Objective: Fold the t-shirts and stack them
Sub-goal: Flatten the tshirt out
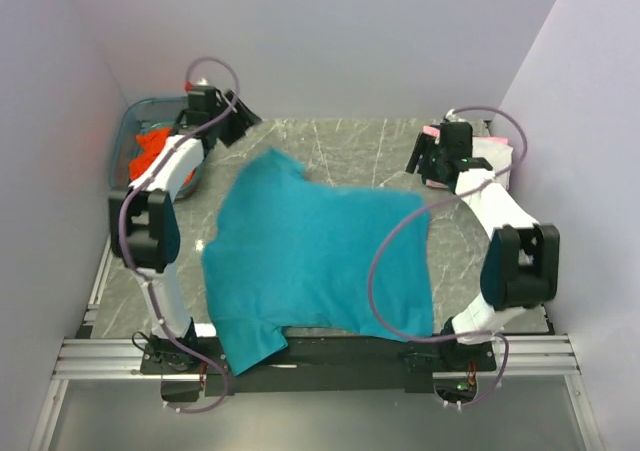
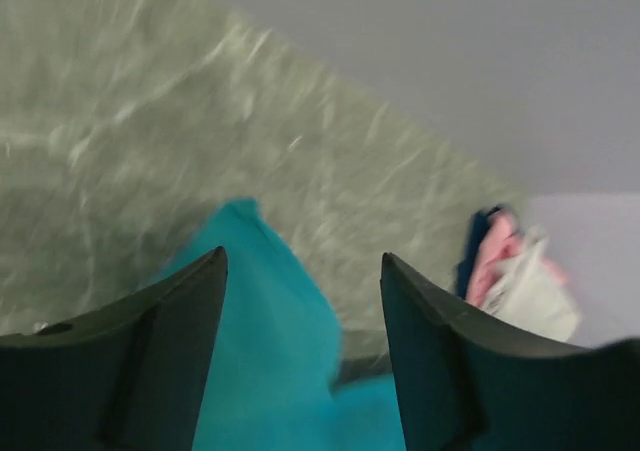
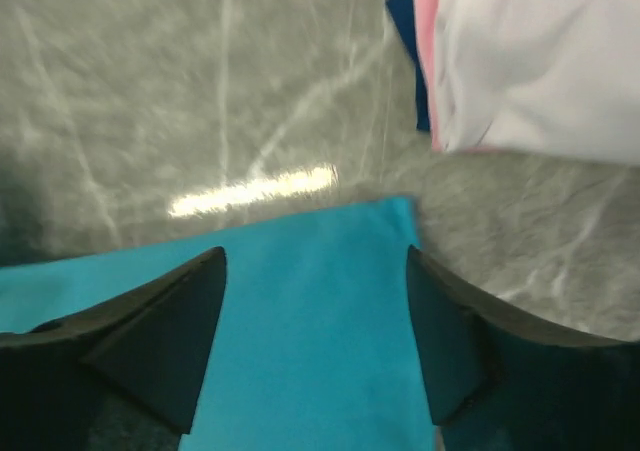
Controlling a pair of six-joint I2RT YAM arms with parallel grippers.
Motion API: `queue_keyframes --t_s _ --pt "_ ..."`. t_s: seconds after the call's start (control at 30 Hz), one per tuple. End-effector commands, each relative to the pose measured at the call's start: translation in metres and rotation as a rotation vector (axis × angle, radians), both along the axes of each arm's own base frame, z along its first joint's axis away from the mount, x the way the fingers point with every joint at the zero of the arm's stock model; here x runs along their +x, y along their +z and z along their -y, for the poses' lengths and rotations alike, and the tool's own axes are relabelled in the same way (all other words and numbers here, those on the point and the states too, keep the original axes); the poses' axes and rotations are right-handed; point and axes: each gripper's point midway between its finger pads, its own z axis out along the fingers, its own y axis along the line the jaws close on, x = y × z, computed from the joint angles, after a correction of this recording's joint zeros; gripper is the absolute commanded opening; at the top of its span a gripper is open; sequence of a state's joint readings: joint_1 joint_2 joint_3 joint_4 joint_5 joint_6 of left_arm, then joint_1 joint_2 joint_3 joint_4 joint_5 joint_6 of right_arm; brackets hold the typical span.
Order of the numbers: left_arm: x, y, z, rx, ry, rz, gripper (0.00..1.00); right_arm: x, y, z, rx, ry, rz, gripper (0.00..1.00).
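Note:
The teal t-shirt [image 1: 310, 256] lies spread flat across the middle of the table, one sleeve hanging over the near edge. My left gripper [image 1: 238, 126] is open and empty, above the table just past the shirt's far left sleeve [image 2: 265, 341]. My right gripper [image 1: 418, 161] is open and empty over the shirt's far right corner [image 3: 310, 311]. A folded stack sits at the far right: white shirt [image 3: 530, 61] on top, pink shirt [image 3: 425, 51] and dark blue shirt [image 3: 403, 21] edges under it. The orange shirt [image 1: 150, 153] lies in the tub.
The translucent blue tub [image 1: 122, 141] stands at the far left corner behind my left arm. The folded stack [image 1: 492, 153] also shows in the left wrist view [image 2: 515, 276]. Side walls close in on both sides. The metal rail [image 1: 320, 356] runs along the near edge.

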State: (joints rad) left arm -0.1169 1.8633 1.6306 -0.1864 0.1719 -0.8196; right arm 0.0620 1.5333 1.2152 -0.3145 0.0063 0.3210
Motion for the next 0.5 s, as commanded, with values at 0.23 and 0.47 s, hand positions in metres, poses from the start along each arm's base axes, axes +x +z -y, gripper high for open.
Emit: queue_keyframes --t_s 0.23,0.47 --pt "-0.070 -0.005 0.034 0.005 -0.167 -0.075 0.72 0.007 0.026 -0.023 0.076 0.130 0.034 0.84" --pt "-0.131 -0.067 0.028 -0.001 -0.180 -0.244 0.73 -0.040 -0.018 -0.039 0.187 0.131 -0.155 0.85"
